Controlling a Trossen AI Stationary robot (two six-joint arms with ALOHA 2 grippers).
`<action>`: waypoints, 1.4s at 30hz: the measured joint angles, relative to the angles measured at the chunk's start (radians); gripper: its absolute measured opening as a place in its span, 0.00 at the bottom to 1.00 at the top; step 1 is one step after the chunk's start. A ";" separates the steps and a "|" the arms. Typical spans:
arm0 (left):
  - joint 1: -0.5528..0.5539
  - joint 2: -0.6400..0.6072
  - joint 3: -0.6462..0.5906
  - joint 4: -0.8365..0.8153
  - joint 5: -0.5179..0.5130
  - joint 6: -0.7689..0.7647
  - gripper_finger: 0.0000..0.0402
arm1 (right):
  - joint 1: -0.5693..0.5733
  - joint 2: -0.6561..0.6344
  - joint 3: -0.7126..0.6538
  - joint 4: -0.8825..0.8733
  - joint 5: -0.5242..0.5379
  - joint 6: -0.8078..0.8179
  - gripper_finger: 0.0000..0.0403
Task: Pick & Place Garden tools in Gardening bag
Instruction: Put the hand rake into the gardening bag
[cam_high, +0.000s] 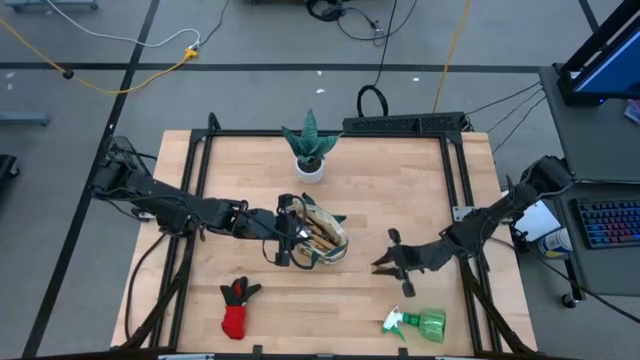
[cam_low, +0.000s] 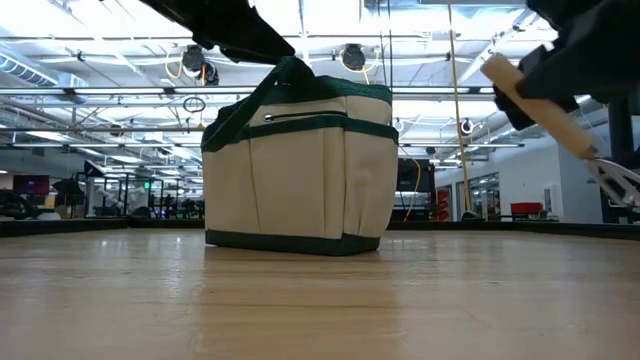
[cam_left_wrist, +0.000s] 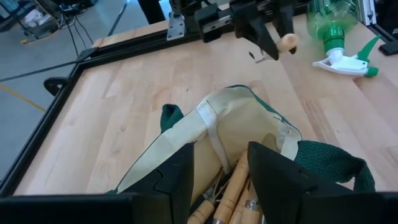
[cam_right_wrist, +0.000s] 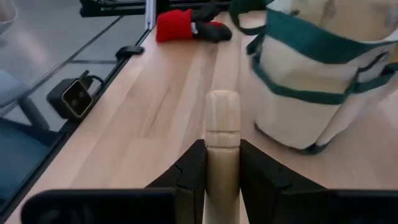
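Right fingers (cam_right_wrist: 222, 165) are clamped on a wooden handle (cam_right_wrist: 222, 121), and the low view shows metal tines at its far end, so it's the rake (cam_low: 565, 115), carried off the surface, right of centre and angled toward the bag (cam_high: 318, 235). Good hold: wood is stiff and light and grips well at the handle; the tines would slip and snag canvas.

Left fingers (cam_left_wrist: 221, 171) stand parted over the bag's mouth with its inside showing between them, though whether they actually pinch anything I cannot tell. More wooden handles already poke out of the bag beneath them. The bag sits at the middle of the surface, soft-sided, likely to sag or slide if nudged, so a steadying hold on the rim makes sense.

Out toward the near edge lie the glove (cam_high: 236, 308), left of centre, limp and easy to pinch anywhere, and the spray bottle (cam_high: 420, 324), toward the near right corner, smooth plastic, best taken at the neck.
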 joint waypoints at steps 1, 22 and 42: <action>0.000 0.000 0.000 0.000 0.000 0.000 0.39 | -0.006 0.000 0.000 0.003 0.000 0.000 0.16; 0.000 0.000 0.000 0.025 0.000 0.014 0.39 | -0.138 -0.001 0.002 0.320 0.005 0.063 0.16; 0.000 0.000 0.000 0.032 -0.001 0.019 0.39 | -0.178 -0.001 0.067 0.364 0.101 0.109 0.16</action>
